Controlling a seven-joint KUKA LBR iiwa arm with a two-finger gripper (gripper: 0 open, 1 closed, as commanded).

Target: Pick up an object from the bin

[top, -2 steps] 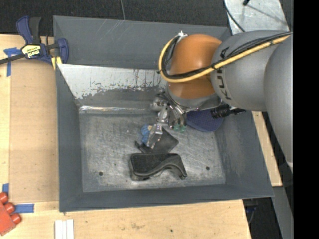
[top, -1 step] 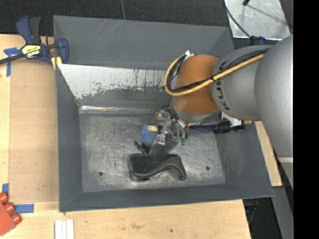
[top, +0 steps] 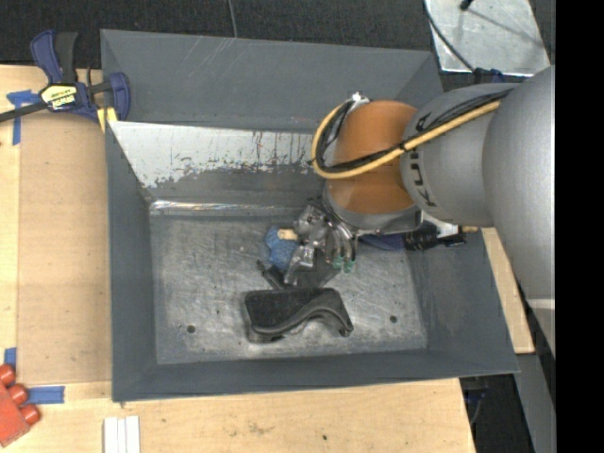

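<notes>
Observed: one grey metal bin (top: 189,281) with sloping walls and a scuffed, flat floor. One robot arm (top: 472,159) enters from the right. It carries one rounded orange cover (top: 373,159) at the wrist, and one yellow cable (top: 319,149) loops over that cover.

The gripper (top: 311,248) is low in the bin, near the middle of the floor and a little towards the back wall. Its metal parts overlap from this angle, so whether it is wide or narrow cannot be told, and nothing can be confirmed as held.

Contents counted on the floor:
- One small, irregular blue lump (top: 277,245), just to the left of the gripper and touching or very nearly touching it.
- One large, flat black curved piece (top: 288,311), shaped like a boomerang or shoe sole. It lies in front of the gripper towards the near wall, right up against the gripper in this view.
- One dark blue sliver (top: 382,243) at the lower edge of the orange cover. It may be a second blue item, but it is mostly hidden
</notes>
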